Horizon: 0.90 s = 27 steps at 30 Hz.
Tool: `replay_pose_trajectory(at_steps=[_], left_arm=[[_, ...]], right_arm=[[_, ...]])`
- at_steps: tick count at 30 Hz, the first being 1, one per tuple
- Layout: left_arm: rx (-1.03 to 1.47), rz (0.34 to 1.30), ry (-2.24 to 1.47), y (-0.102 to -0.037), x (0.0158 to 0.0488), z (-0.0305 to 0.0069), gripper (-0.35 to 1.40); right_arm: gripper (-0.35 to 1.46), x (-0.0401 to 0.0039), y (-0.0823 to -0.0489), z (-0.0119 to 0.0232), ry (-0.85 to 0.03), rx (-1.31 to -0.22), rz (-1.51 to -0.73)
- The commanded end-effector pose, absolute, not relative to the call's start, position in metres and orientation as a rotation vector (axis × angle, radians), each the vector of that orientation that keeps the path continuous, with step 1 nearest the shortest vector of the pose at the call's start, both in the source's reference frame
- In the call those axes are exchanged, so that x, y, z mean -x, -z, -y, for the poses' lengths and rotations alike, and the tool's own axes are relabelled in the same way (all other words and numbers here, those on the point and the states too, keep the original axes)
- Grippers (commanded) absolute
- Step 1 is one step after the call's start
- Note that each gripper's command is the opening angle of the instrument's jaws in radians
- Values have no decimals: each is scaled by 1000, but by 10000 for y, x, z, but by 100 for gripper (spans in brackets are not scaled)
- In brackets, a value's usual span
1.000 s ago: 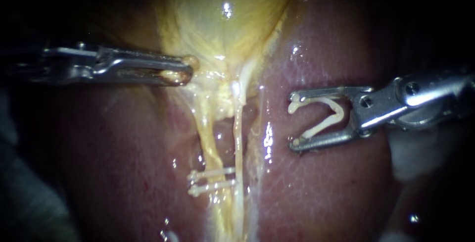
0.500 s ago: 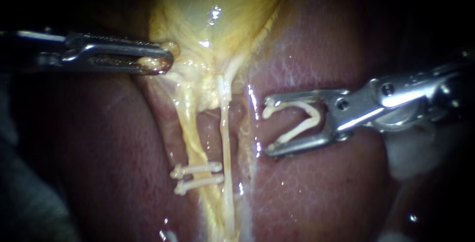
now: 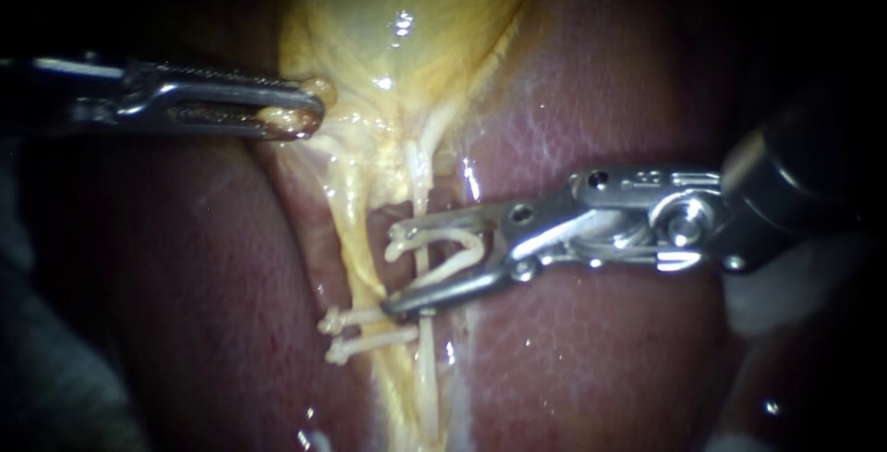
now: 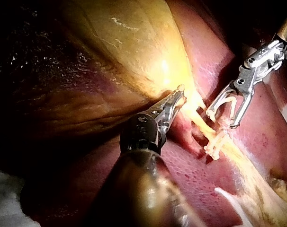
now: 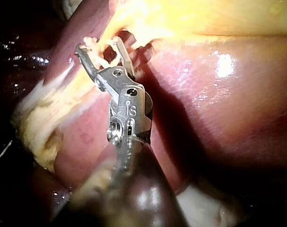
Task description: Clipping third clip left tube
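My right instrument comes in from the right, its jaws wide apart and gripping a white V-shaped clip. The thin right tube crosses the gap between the jaws, and their tips reach the edge of the thicker, yellowish left tube. Just below the lower jaw, two white clips sit across the left tube. My left instrument is shut on a fold of the yellow gallbladder. In the right wrist view a pale strand lies between the clip-bearing jaws of my right instrument.
Dark red liver lies on both sides of the tubes. A patch of white material shows under the right instrument's shaft. In the left wrist view my left instrument holds tissue beside the right instrument.
My right instrument has moved left with the clip, from over the liver to the tubes just above the two clips. The left instrument keeps its hold on the gallbladder.
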State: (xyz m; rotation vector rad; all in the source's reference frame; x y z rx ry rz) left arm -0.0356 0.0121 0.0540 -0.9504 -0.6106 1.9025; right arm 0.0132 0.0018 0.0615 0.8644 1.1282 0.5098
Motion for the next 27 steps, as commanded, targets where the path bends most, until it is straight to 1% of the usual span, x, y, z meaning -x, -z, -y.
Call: replay_pose_trajectory(at_steps=[1, 5, 11, 14, 20, 27], left_arm=[[950, 610, -1903, -540, 356, -121, -35], [950, 610, -1903, -540, 356, -121, -35], [950, 610, -1903, -540, 356, -121, -35], [950, 610, -1903, -540, 356, -121, -35], [950, 610, -1903, -540, 356, -121, -35], [950, 610, -1903, -540, 356, -121, -35]], right_arm=[[48, -132, -620, -18, -519, -878, -1125], [48, -131, -640, -12, -564, -914, -1120], [48, -131, -663, -6, -576, -938, -1122], [48, -135, -668, -6, -590, -962, -1139], [48, -155, -671, -6, -588, -1021, -1172], [48, -179, -670, 0, -569, -1045, -1191]])
